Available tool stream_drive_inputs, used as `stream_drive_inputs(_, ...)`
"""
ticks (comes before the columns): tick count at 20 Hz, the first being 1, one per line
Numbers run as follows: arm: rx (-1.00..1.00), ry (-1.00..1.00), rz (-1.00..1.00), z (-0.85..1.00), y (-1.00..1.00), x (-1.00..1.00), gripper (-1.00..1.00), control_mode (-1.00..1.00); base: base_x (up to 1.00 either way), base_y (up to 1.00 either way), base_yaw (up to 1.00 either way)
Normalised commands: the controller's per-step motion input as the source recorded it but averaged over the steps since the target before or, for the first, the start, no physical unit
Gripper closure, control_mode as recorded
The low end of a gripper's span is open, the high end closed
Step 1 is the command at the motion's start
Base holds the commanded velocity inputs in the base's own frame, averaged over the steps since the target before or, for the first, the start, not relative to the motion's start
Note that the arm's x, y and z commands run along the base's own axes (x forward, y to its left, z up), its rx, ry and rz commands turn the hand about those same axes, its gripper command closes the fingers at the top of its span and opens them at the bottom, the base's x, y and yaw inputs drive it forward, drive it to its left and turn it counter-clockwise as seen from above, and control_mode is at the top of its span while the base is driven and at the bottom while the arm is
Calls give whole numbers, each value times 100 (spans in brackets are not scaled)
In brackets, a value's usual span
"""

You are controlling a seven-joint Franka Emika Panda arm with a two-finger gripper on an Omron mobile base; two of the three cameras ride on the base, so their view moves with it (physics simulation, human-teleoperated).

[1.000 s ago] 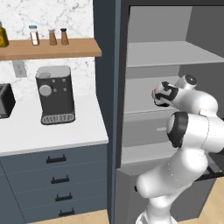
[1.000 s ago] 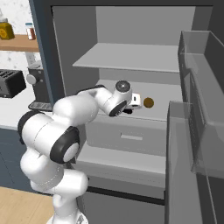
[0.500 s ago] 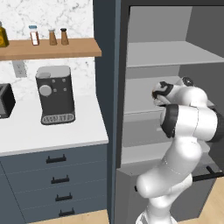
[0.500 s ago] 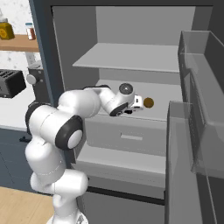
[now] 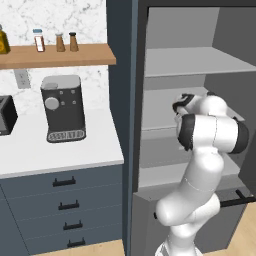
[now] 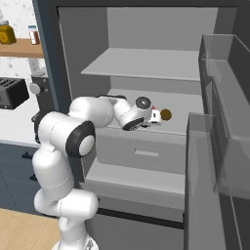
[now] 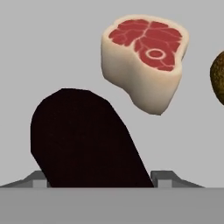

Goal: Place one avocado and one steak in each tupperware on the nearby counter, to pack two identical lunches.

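One steak (image 7: 146,61) lies on the grey fridge shelf (image 6: 190,105) right ahead of our gripper (image 6: 155,117), red-marbled face up with a pale fat rim. Just beside it sits a brown avocado (image 6: 166,114), cut off by the hand view's right edge. We reach deep into the open fridge (image 5: 200,75); whether our gripper's fingers are apart or together we cannot tell. Well to the left, the white counter (image 5: 60,155) carries a coffee machine (image 5: 63,108).
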Motion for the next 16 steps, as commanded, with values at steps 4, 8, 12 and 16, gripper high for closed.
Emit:
stream_drive_inputs(4,0,0,0,-41,0,8,100,-100,0,0,0)
stream_drive_inputs(8,0,0,0,-12,2,8,100,-100,0,0,0)
stream_drive_inputs(12,0,0,0,-3,22,-10,100,-100,0,0,0)
stream_drive_inputs(16,0,0,9,0,29,-51,100,-100,0,0,0)
